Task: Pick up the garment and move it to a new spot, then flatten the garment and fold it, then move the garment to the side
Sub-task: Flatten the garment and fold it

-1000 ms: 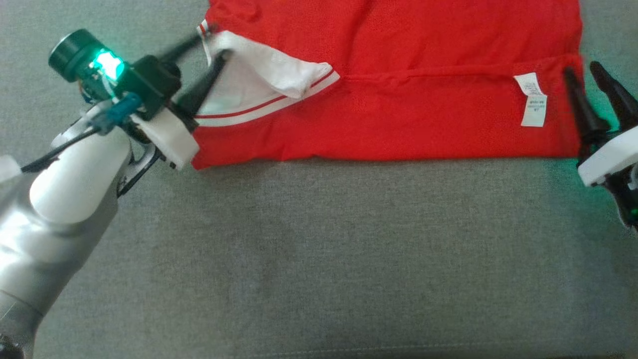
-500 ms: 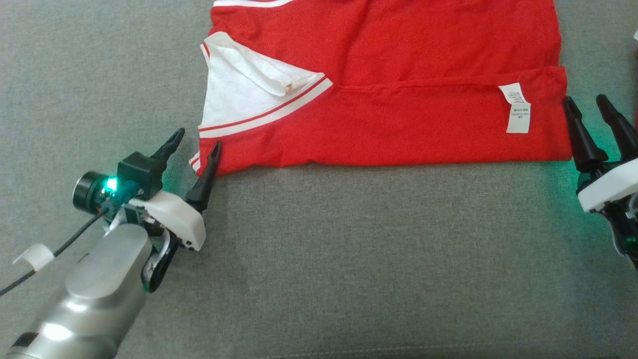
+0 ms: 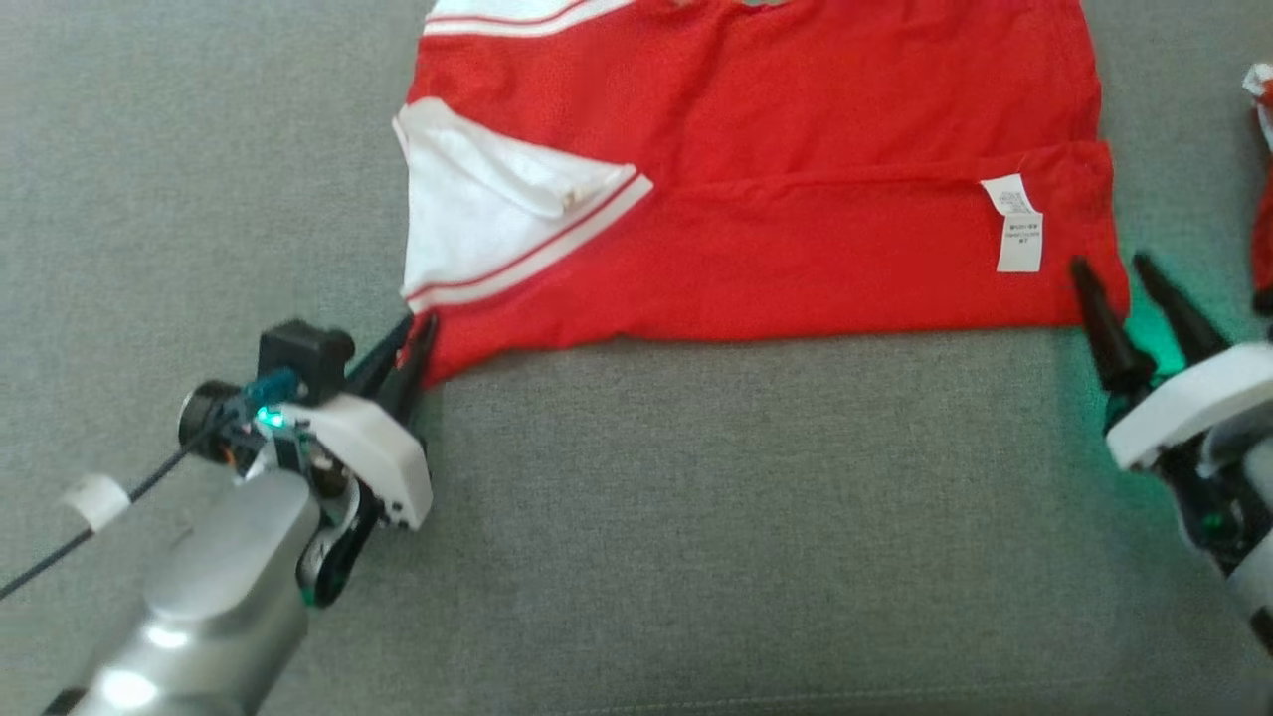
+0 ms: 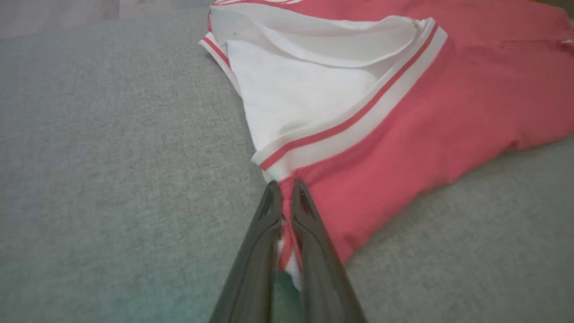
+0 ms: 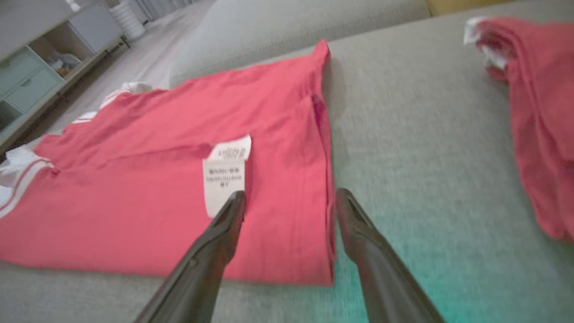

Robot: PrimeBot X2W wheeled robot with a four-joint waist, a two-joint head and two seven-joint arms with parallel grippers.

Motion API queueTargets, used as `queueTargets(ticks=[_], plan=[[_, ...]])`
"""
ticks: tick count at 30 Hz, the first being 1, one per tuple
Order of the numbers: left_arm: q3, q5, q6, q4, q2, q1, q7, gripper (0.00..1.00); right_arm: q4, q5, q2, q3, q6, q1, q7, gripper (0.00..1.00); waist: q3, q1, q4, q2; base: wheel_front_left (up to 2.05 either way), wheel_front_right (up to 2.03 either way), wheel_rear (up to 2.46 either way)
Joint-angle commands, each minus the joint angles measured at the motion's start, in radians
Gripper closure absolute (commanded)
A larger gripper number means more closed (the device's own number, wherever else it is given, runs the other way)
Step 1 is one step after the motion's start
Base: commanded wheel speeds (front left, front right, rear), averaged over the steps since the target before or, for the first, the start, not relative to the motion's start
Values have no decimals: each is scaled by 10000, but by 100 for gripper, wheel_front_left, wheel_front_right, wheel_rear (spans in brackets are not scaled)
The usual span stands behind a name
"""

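Grey upholstered surface [image 3: 696, 517], red garment [image 3: 796, 268] laid across its far half, long axis running left to right. Left gripper [image 3: 418, 330] pinched tight on the near left corner — right gripper [image 3: 1109, 267] spread wide, astride the near right corner, gripping nothing yet. Probably a lift of the near edge next, one arm at each end.
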Motion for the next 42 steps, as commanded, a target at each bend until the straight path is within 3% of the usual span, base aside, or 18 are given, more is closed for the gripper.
queueTargets(ticks=[1,6,7,8,9,16,27,34,35,36,37,38,42], plan=[[234,-5,95,-124,451,303,55,100,15,-7,-99,141,65,251,48,0,-72,1,53,-1,0,0,0],[202,-37,172,-624,652,499,138,100,849,-39,256,483,65,130,451,0,-218,1,260,-1,0,0,0],[187,-21,190,-701,682,518,142,100,979,-48,287,525,65,83,468,35,-262,1,299,-1,0,0,0],[165,-10,200,-766,703,537,160,100,1098,-69,295,555,65,37,449,97,-308,1,339,-1,0,0,0],[154,1,217,-832,720,556,148,100,1227,-110,279,589,65,-1,427,100,-357,1,377,-1,0,0,0],[-15,40,318,-1180,806,918,120,100,1273,-142,-233,1004,65,379,283,100,-976,1,598,-1,0,0,0],[-426,-5,764,-2368,1169,2503,67,100,236,260,-1550,1023,65,2549,195,100,-1685,1,715,-1,0,0,0],[-590,-59,1178,-3330,1622,3339,283,100,-463,261,-1726,538,65,3756,186,100,-1670,1,643,-1,0,0,0],[-596,-68,1208,-3430,1661,3378,313,100,-534,241,-1707,461,65,3848,213,78,-1654,1,635,-1,0,0,0],[-586,-52,1255,-3534,1697,3373,328,100,-588,243,-1682,344,65,3930,223,0,-1637,1,630,-1,0,0,0],[-567,-9,1305,-3637,1743,3330,329,62,-628,233,-1656,178,65,3988,171,0,-1618,1,628,-1,0,0,0],[-523,52,1378,-3739,1805,3255,315,0,-641,187,-1646,-18,65,4026,91,0,-1595,1,627,-1,0,0,0],[-204,206,1455,-4377,2259,2621,472,0,-900,-83,-1690,-660,65,4150,3,0,-1412,1,581,-1,0,0,0]])
